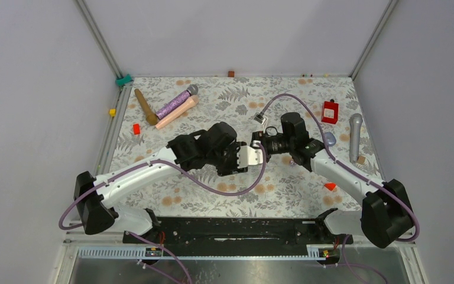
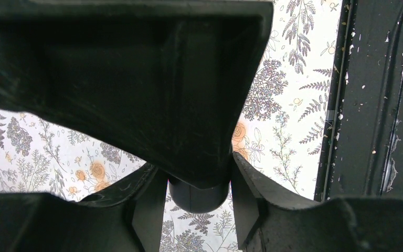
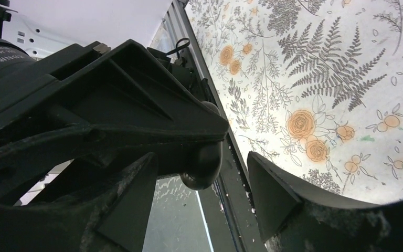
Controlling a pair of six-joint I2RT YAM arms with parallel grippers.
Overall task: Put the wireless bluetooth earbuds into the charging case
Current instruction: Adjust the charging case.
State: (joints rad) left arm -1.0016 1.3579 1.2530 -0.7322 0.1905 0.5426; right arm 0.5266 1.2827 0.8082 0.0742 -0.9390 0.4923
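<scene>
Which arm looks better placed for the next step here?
Right, probably: the right pincer stands open around the dark rounded piece, which the left pincer seems to grip, so it need only close.

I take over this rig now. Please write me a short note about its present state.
Grippers: left gripper seems shut on a dark round piece, which I cannot identify; right gripper open, facing it closely.
Things: earbuds and case not recognisable; a white piece shows between the grippers in the top view.
Done: nothing confirmed. Left: insert the earbuds.
</scene>
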